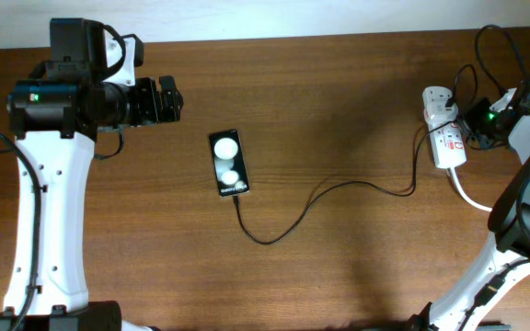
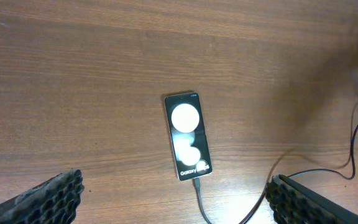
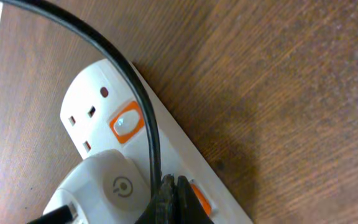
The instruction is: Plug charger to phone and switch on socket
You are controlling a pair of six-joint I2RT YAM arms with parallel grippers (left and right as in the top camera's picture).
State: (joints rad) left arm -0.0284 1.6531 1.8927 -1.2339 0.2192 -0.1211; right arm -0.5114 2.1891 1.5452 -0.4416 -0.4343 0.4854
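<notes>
The phone lies on the table, black with two white round spots; it also shows in the left wrist view. The charger cable runs from the phone's near end to the socket, its tip in the phone's port. My left gripper is open and empty, up and left of the phone. My right gripper is shut, its tips pressed on the socket next to an orange switch, beside the white adapter.
A second orange switch sits by the free outlet. The thick white cord trails from the socket toward the right arm. A black cable crosses the strip.
</notes>
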